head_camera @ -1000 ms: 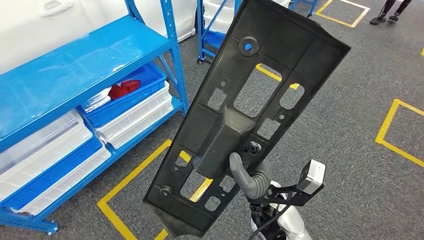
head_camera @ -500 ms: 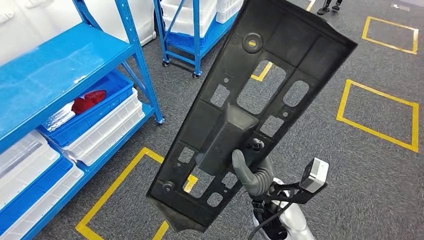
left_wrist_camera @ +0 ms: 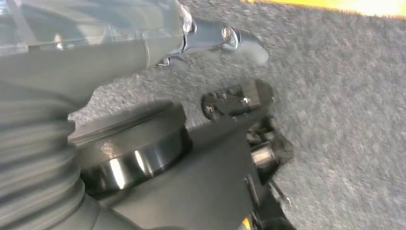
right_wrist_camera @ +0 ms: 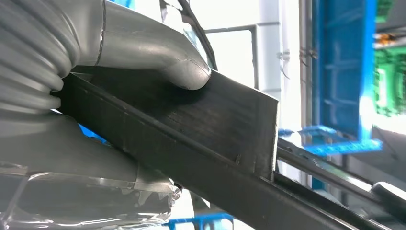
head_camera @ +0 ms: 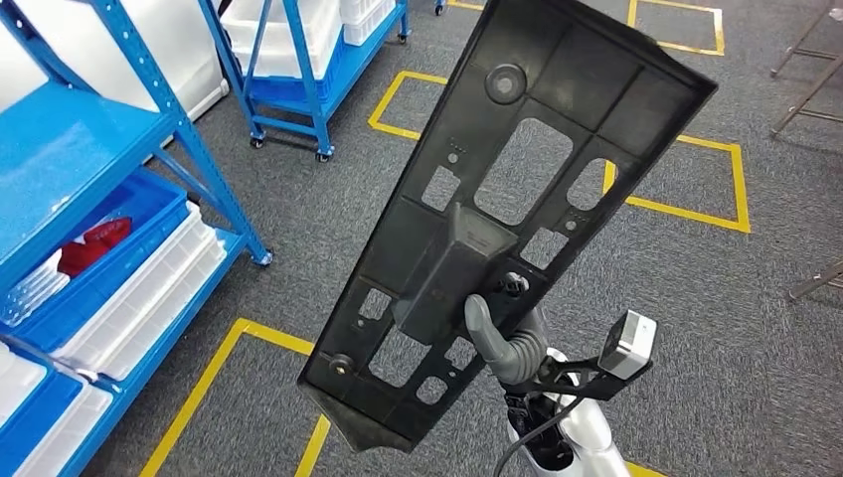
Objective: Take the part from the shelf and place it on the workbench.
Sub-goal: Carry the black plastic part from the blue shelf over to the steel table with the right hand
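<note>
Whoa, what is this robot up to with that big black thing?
The robot is carrying a large black plastic panel, full of cut-outs, in its right hand. The thumb presses against a raised block near the panel's lower middle, and the panel stands tilted up in front of the robot. A blue shelf with white and blue bins is off to its left, over grey carpet marked with yellow tape squares. Only the legs of a workbench are in sight at the right, and the part is not yet set down. The left hand is open and empty.
</note>
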